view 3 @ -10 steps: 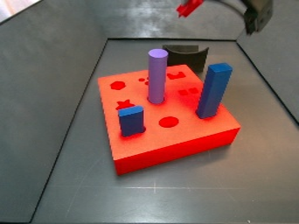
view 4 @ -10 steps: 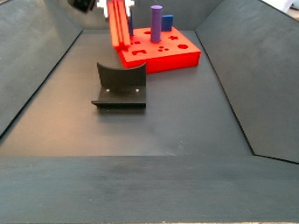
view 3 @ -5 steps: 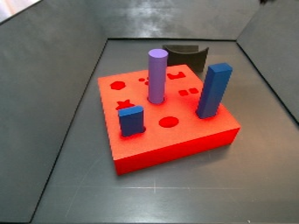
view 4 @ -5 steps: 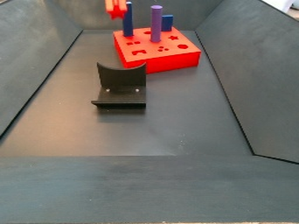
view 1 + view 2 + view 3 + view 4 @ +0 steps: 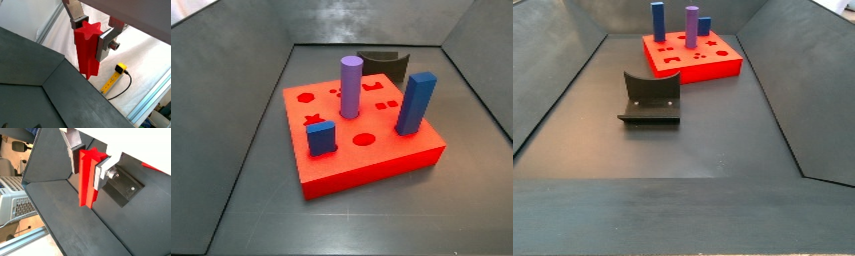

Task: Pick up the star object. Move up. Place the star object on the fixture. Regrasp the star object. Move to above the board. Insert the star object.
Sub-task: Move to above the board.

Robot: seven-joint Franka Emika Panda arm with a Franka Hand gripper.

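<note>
My tool [image 5: 93, 34] clenches the star object [image 5: 87, 50] high out of both side views; slip risks misalignment at the fixture [image 5: 649, 97].

A dark grey floor [image 5: 687, 150] lies between sloping, dull-sheened grey walls [image 5: 225, 90] in both side views. In a wrist view, behind the gripper [image 5: 91, 34] above the wall's rim, pale ground holds a yellow device [image 5: 115, 79] with a black cable [image 5: 124, 90], near an aluminium rail [image 5: 151, 97]. A grey slotted appliance [image 5: 17, 208] stands outside.
</note>
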